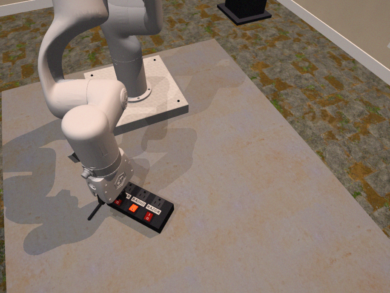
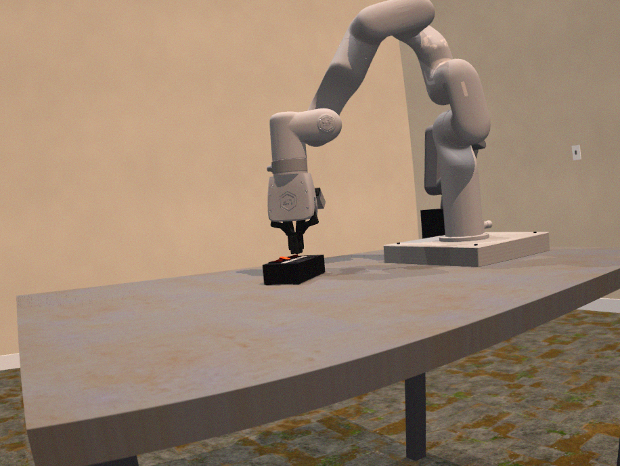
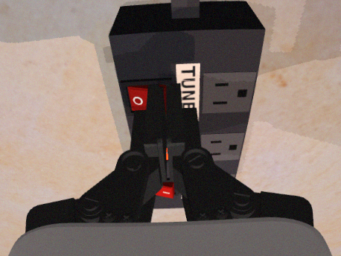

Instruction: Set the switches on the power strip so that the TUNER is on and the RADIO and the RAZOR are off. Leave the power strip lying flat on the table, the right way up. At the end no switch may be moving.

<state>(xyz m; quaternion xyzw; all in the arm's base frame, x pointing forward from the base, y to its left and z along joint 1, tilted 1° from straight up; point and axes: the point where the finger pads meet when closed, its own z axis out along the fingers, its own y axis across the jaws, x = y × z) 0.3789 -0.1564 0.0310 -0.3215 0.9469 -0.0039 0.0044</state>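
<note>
A black power strip (image 1: 141, 208) lies flat on the table, also seen in the side view (image 2: 293, 268) and the wrist view (image 3: 185, 82). It has three red rocker switches labelled TUNER, RADIO and RAZOR. The TUNER switch (image 3: 139, 98) is dark red and shows its O mark. The RADIO switch (image 1: 133, 208) glows bright orange. The RAZOR switch (image 1: 148, 216) is dark red. My gripper (image 3: 166, 105) (image 2: 295, 246) is shut and empty, its fingertips right over the far part of the TUNER switch. It hangs just above the strip. I cannot tell whether it touches.
The strip's black cord (image 1: 95, 211) runs off its left end towards the table's left side. The arm's base plate (image 1: 138, 94) stands at the back of the table. A dark box (image 1: 244, 10) stands on the floor beyond.
</note>
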